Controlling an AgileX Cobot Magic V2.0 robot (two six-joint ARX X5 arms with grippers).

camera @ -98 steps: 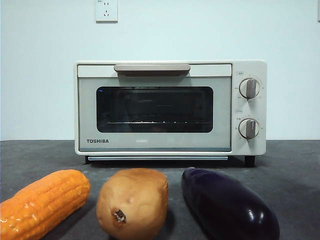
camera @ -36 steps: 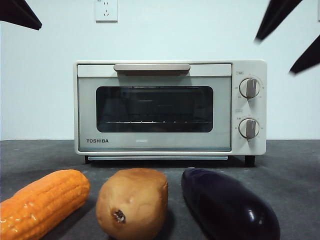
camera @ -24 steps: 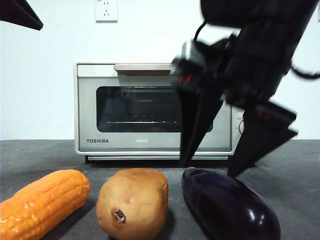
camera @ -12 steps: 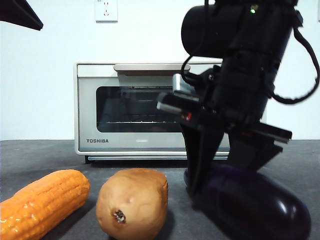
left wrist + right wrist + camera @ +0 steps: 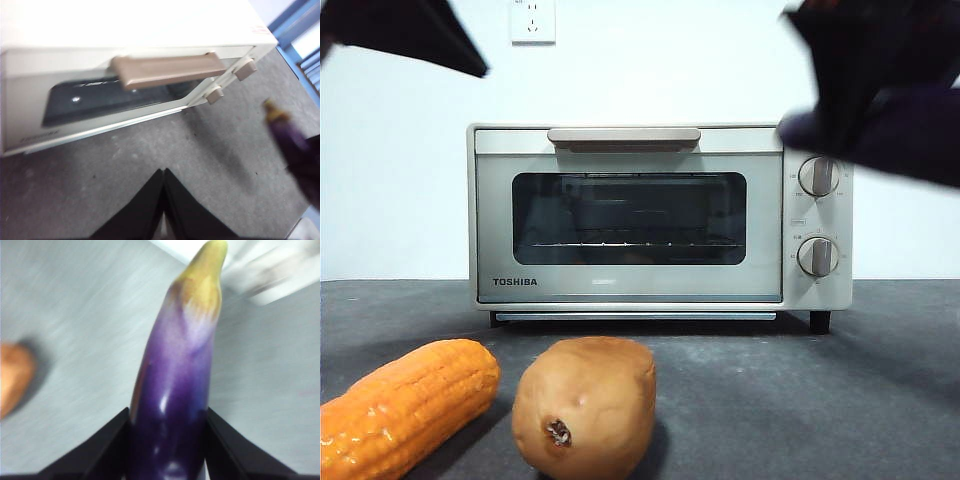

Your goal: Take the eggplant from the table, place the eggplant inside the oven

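**Right jaws clamped on the eggplant, lifted clear of the counter**

The jaws of the right gripper (image 5: 167, 440) press against both sides of the eggplant (image 5: 175, 390), one black jaw on each flank of its thick purple body. Its yellow-green stem end points away from the wrist. In the front view the right gripper (image 5: 880, 80) is a dark, blurred mass at the upper right, with the eggplant (image 5: 890, 135) hanging in front of the oven's upper right corner, above the two knobs and well above the counter (image 5: 800, 400).

The jaws of the left gripper (image 5: 164, 180) are pressed together, holding nothing. They hover over bare grey counter just in front of the oven (image 5: 100, 45), facing its beige handle. In the front view the left gripper (image 5: 410, 35) shows as a black tip at the upper left corner.

The oven (image 5: 620, 290) stands at the back with its door closed. A strip of open counter lies between its front edge and the near row of vegetables. There, the orange corn cob (image 5: 405, 405) lies at the left and the brown potato (image 5: 585, 405) beside it, apart from each other. The counter to the right of the potato is open.
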